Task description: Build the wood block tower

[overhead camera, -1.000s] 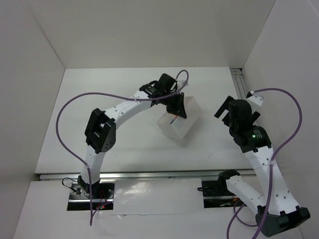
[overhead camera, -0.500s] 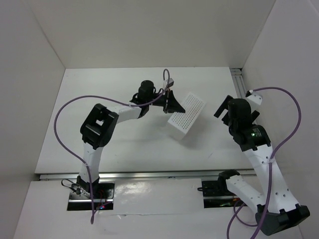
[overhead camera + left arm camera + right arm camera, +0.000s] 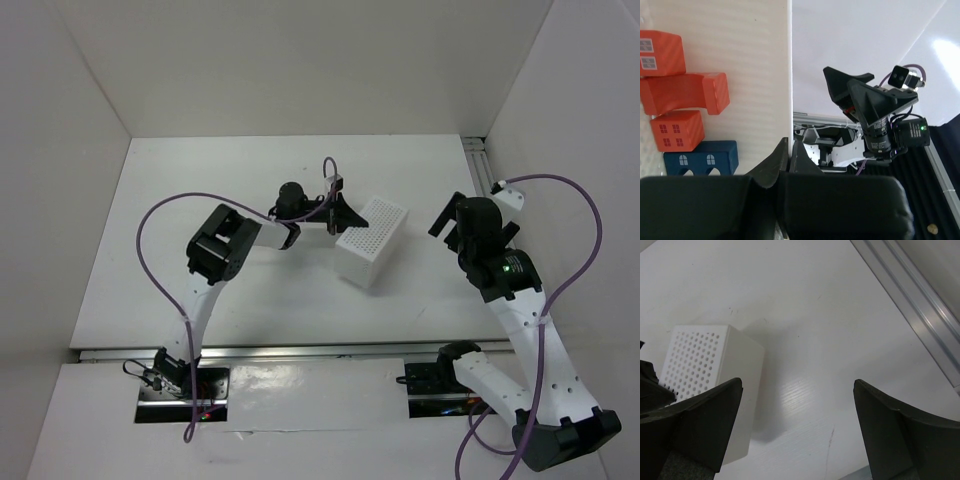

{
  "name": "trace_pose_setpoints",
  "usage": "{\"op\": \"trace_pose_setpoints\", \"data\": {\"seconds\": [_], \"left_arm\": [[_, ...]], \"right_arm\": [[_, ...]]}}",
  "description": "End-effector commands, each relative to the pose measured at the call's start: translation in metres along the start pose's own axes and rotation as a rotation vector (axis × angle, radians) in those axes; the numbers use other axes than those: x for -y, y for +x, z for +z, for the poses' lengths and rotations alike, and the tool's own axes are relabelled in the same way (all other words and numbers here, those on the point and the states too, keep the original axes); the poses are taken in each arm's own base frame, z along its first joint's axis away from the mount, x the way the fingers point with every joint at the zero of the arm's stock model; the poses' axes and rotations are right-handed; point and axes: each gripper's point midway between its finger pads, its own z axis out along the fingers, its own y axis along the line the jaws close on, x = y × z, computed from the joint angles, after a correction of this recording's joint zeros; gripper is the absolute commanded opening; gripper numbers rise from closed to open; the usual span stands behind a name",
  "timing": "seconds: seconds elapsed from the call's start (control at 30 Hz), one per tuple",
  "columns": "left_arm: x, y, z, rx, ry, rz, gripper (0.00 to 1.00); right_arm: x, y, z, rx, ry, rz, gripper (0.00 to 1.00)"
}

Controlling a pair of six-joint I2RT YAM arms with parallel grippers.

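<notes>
My left gripper (image 3: pixel 338 213) is shut on the wall of the white box (image 3: pixel 372 240) and holds it tipped, with its perforated face up. In the left wrist view the fingertips pinch the wall edge (image 3: pixel 790 146). Inside the box lie the wood blocks: a red-orange block with windows (image 3: pixel 660 52), a red-orange arch block (image 3: pixel 682 92), a small red-orange block (image 3: pixel 677 130) and a notched blue block (image 3: pixel 700 157). My right gripper (image 3: pixel 447 222) is open and empty to the right of the box. In the right wrist view (image 3: pixel 797 385) the box (image 3: pixel 705 370) is at the left.
White walls enclose the table on the left, back and right. An aluminium rail (image 3: pixel 910 305) runs along the right edge of the table. The right arm shows in the left wrist view (image 3: pixel 880 120), beyond the box.
My left gripper has rolled over and swung a little left, turning the white box with it. The box's open side faced up before; now its perforated face is up. The right arm has not moved.
</notes>
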Motion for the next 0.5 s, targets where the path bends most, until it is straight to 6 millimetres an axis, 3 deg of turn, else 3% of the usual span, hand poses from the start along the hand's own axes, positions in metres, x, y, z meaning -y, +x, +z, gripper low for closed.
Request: {"op": "trace_pose_setpoints", "data": {"seconds": [0.0, 0.2, 0.47], "left_arm": [[0.081, 0.045, -0.015, -0.081, 0.325, 0.419, 0.00], [0.079, 0.046, -0.007, -0.092, 0.334, 0.416, 0.00], [0.092, 0.046, 0.011, -0.117, 0.399, 0.455, 0.00]], "right_arm": [[0.007, 0.002, -0.003, -0.012, 0.021, -0.022, 0.99], [0.008, 0.006, 0.000, -0.025, 0.030, -0.031, 0.99], [0.011, 0.010, -0.001, -0.039, 0.041, -0.042, 0.99]]}}
